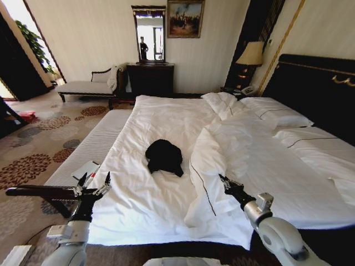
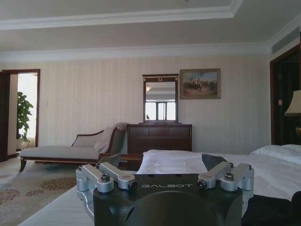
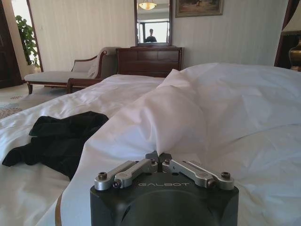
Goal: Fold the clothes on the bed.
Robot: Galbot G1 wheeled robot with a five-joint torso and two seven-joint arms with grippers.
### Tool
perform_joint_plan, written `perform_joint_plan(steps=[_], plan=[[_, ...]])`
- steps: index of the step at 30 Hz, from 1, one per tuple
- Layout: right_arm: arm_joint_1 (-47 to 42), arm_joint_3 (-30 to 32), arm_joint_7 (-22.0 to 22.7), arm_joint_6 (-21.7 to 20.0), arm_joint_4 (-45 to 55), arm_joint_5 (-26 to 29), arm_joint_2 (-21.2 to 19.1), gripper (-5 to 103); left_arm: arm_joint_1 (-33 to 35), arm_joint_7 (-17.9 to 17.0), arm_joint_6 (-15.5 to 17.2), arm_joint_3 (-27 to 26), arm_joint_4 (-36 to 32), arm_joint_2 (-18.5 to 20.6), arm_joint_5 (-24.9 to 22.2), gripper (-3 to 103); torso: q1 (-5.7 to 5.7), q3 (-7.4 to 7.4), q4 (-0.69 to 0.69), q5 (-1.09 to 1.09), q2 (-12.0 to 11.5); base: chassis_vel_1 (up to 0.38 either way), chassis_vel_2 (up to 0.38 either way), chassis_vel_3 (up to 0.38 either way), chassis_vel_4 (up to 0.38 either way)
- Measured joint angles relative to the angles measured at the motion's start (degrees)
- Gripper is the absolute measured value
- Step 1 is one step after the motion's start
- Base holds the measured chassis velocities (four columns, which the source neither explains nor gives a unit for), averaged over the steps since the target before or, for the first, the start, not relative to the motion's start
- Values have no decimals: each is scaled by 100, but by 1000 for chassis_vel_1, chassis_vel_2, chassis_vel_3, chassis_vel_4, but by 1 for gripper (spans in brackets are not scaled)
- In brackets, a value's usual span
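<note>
The clothes [image 1: 164, 156] lie as a crumpled black heap in the middle of the white bed [image 1: 155, 116], just left of a folded-back ridge of duvet. My left gripper [image 1: 93, 182] hovers open at the bed's near left corner, well short of the clothes. In the left wrist view, the left gripper [image 2: 161, 162] has its fingers spread wide and points along the bed [image 2: 178, 165]. My right gripper [image 1: 223, 180] is shut over the duvet, to the right of the clothes. In the right wrist view, the right gripper [image 3: 158, 156] has its tips together at the duvet fold, with the clothes [image 3: 56, 139] off to one side.
A bunched duvet ridge [image 1: 222, 144] runs down the bed's middle. Pillows [image 1: 272, 111] and a dark headboard [image 1: 316, 83] are at the right. A low grey-striped bench [image 1: 94, 144] lies along the bed's left side. Beyond stand a chaise [image 1: 89, 86], a dresser [image 1: 150, 77] and a lamp [image 1: 252, 54].
</note>
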Motion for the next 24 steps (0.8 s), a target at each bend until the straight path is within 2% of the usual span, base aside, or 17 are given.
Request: perform_joint_plan(steps=[10, 14, 24], plan=[[-296, 802, -90, 173, 158, -105, 312, 0, -166, 5, -8, 73, 216, -18, -134, 100, 0, 0, 0, 0, 0, 0, 0, 0, 0], [-523, 1135, 19, 272, 209, -114, 501, 0, -261, 10, -11, 90, 257, 24, -165, 100, 0, 0, 0, 0, 0, 0, 0, 0, 0], [-933, 1892, -25, 410, 314, -18, 909, 0, -162, 24, -73, 61, 325, 134, -268, 100, 0, 0, -1, 0, 0, 0, 0, 0, 0]])
